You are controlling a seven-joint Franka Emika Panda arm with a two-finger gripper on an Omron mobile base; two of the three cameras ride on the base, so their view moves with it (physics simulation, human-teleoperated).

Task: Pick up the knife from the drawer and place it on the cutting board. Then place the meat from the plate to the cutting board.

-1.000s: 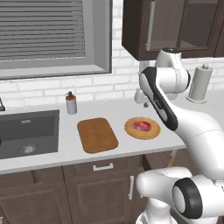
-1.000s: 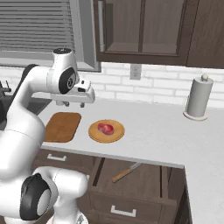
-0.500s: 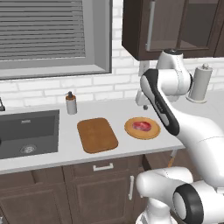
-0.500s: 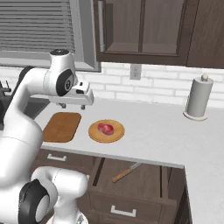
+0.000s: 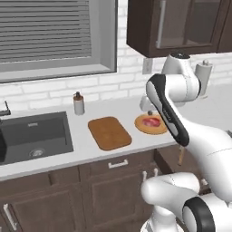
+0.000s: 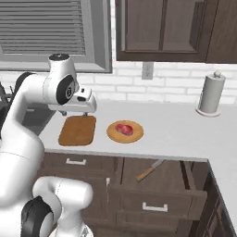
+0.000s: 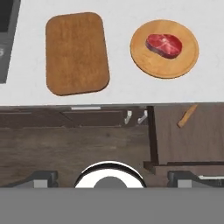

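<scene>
A: How many boards, plates and steaks on the counter?

B: One of each. In the hand view, one cutting board [image 7: 77, 53] lies at about ten o'clock, bare on top. One round plate [image 7: 183, 61] sits at one o'clock, well apart from the board, and the single piece of meat [image 7: 164, 45] lies on it, toward its upper side.

A: And the knife?

B: One knife [image 6: 149, 170], lying in the open drawer [image 6: 157, 196] below the counter edge. In the right base view it is tilted, handle low, blade pointing up toward one o'clock. The hand view shows just its handle at four o'clock.

A: What about the gripper?

B: The gripper [image 6: 74, 113] hangs in front of the counter, short of the board's near edge, its jaws spread wide, nothing between them.

A: Anything else?

B: One paper towel roll [image 6: 211, 94] at two o'clock, one sink [image 5: 34, 136], one small bottle [image 5: 79, 103].
</scene>
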